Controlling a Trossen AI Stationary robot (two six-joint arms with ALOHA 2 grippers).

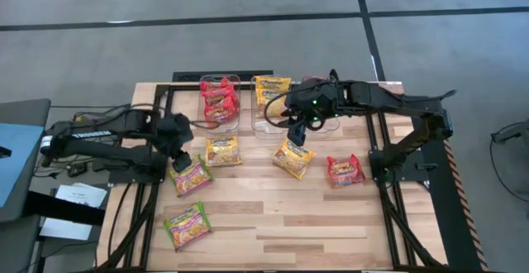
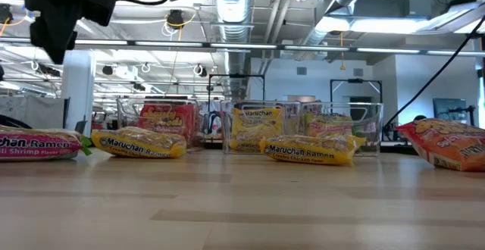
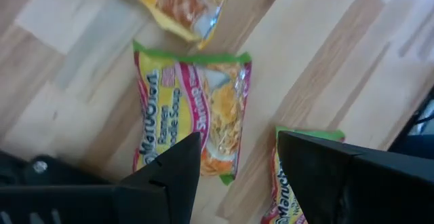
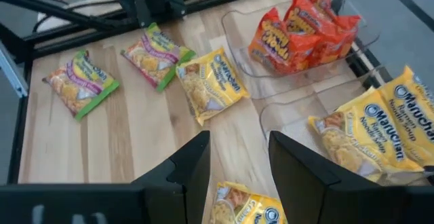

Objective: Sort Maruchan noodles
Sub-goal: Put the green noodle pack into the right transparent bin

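Loose Maruchan packets lie flat on the wooden table: two green-and-pink ones point(image 1: 190, 176) point(image 1: 187, 225), two yellow ones point(image 1: 222, 150) point(image 1: 293, 158) and a red one point(image 1: 345, 170). My left gripper point(image 1: 181, 157) hangs open well above the nearer-to-centre green-and-pink packet point(image 3: 193, 115), touching nothing. My right gripper point(image 1: 297, 132) hangs open above the right yellow packet point(image 4: 244, 207), also touching nothing. More red packets point(image 1: 219, 99) and yellow packets point(image 1: 271, 91) lie in clear bins at the far edge.
Clear plastic bins stand in a row at the table's far edge: one with red packets point(image 4: 298, 34), one with yellow packets point(image 4: 380, 129), and a third point(image 2: 356, 125) partly under my right arm. Bare wood lies toward the near edge point(image 1: 314, 232).
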